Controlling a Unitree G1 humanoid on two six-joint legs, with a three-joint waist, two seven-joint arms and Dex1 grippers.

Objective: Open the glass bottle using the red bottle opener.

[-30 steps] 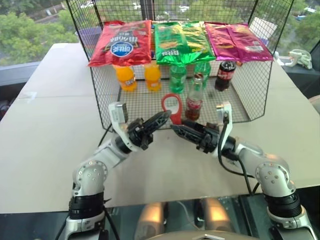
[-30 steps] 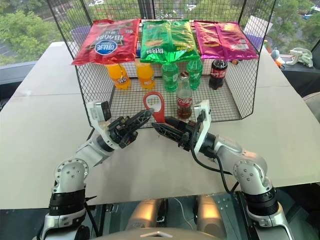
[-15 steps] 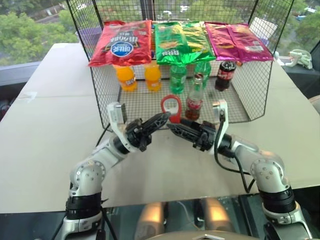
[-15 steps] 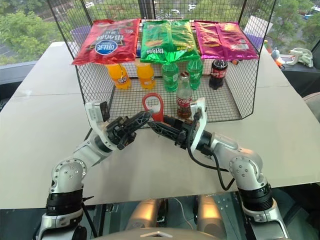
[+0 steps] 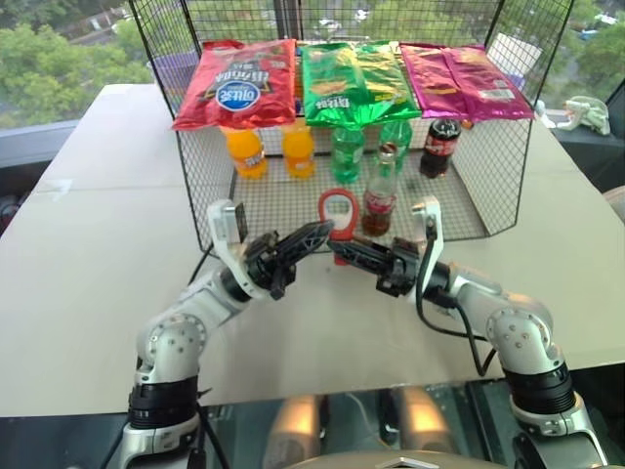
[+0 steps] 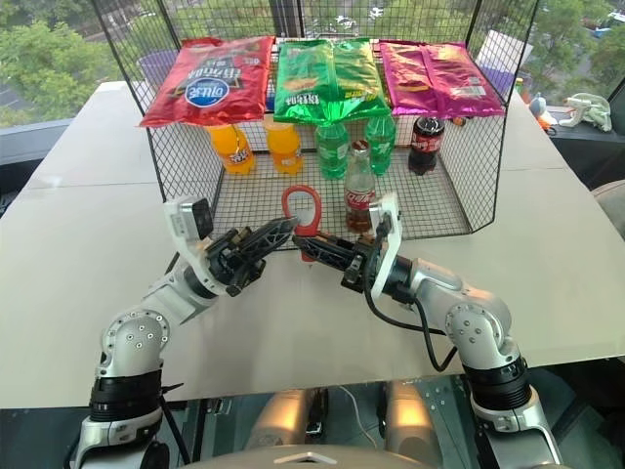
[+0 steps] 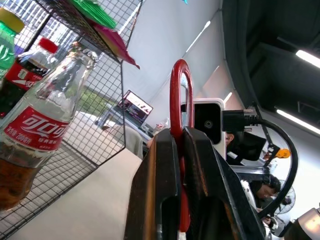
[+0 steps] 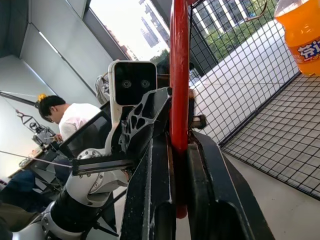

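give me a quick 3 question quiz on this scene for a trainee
1. True or false: the glass bottle stands inside the wire basket.
2. The right gripper is shut on: A) an orange bottle B) the red bottle opener C) nothing
3. How many chip bags lie on top of the basket?

Key: 1 true; 2 B; 3 three

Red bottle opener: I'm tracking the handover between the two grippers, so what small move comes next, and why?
Probably draw the left gripper clear: the right gripper is shut on the red bottle opener, and the glass bottle is capped.
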